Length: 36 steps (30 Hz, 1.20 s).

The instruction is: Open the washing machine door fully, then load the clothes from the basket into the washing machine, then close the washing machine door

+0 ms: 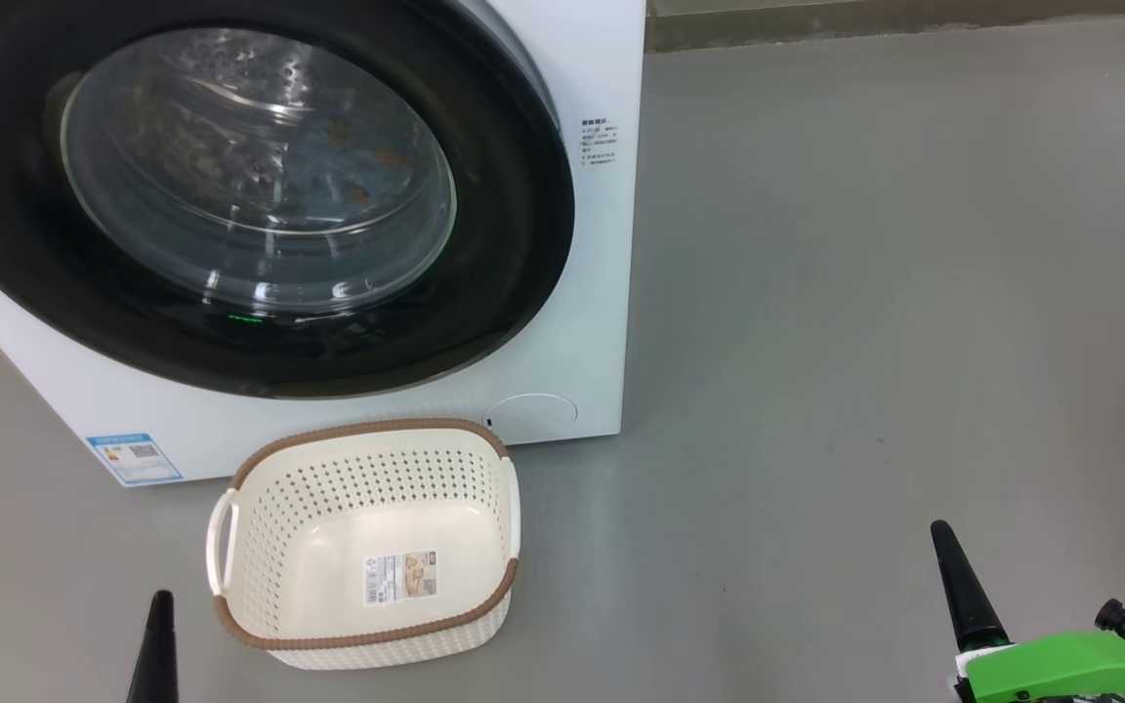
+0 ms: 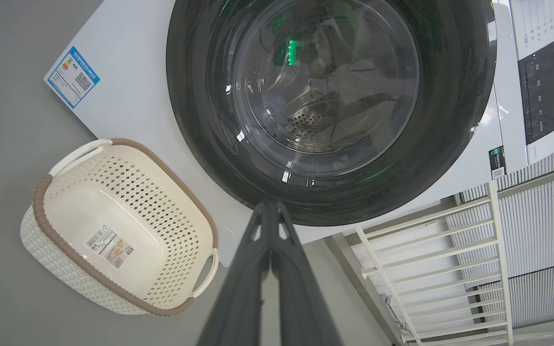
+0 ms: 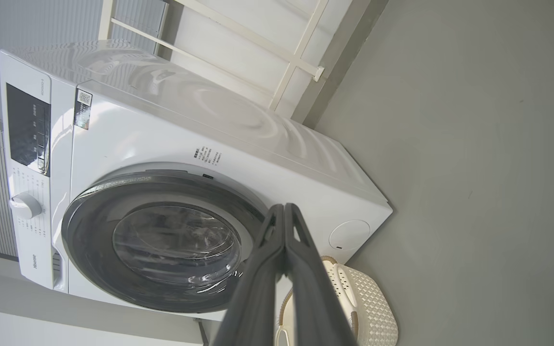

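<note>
Door status from my end: washing machine door sits shut, flush in the white front of the washing machine, black rim all round the glass bowl. Through the glass I can make out the clothes inside the drum, light blue with orange-brown specks; detail is blurred by reflections. The basket stands upright on the grey floor just in front of the machine's lower edge, below the door, between the blue sticker and the round cover at the bottom corner; its bare bottom shows the label. Left jaws pressed together, nothing in them: on the left wrist cam the fingers meet at the tip, pointing at the door's lower rim, apart from it; on the head cam that tip shows at the lower left, near the basket's corner without touching. Right jaws pressed together too, holding nothing: fingers meet at the tip, aimed toward the machine's front beside the door, with the basket's side below them. On the head cam they sit lower right over bare floor, well apart from basket and machine, green housing behind them
</note>
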Available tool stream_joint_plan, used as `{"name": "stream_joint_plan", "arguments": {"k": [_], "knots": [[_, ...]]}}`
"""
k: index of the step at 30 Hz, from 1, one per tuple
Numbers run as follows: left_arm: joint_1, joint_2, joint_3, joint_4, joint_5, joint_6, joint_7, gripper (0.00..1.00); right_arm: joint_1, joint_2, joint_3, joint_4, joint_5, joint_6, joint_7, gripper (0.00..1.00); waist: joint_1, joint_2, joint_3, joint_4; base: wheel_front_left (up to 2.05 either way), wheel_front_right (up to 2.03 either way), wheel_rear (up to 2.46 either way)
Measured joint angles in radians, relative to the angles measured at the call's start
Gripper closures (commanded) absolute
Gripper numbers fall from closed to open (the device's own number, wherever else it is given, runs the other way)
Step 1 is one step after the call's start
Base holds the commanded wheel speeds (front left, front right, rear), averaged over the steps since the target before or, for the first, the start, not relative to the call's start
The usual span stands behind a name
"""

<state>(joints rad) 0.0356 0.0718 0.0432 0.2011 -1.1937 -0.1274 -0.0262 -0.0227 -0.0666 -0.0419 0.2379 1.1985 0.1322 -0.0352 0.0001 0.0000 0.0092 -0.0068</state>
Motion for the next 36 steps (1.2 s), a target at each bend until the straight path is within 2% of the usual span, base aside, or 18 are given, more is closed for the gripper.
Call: {"name": "stream_joint_plan", "arguments": {"k": [36], "knots": [[-0.087, -0.016, 0.012, 0.055, -0.385, 0.0, 0.106, 1.0, -0.03, 0.0, -0.048, 0.027, 0.384, 0.0, 0.105, 1.0, 0.0, 0.0, -0.006, 0.006, 0.0, 0.0, 0.0]]}}
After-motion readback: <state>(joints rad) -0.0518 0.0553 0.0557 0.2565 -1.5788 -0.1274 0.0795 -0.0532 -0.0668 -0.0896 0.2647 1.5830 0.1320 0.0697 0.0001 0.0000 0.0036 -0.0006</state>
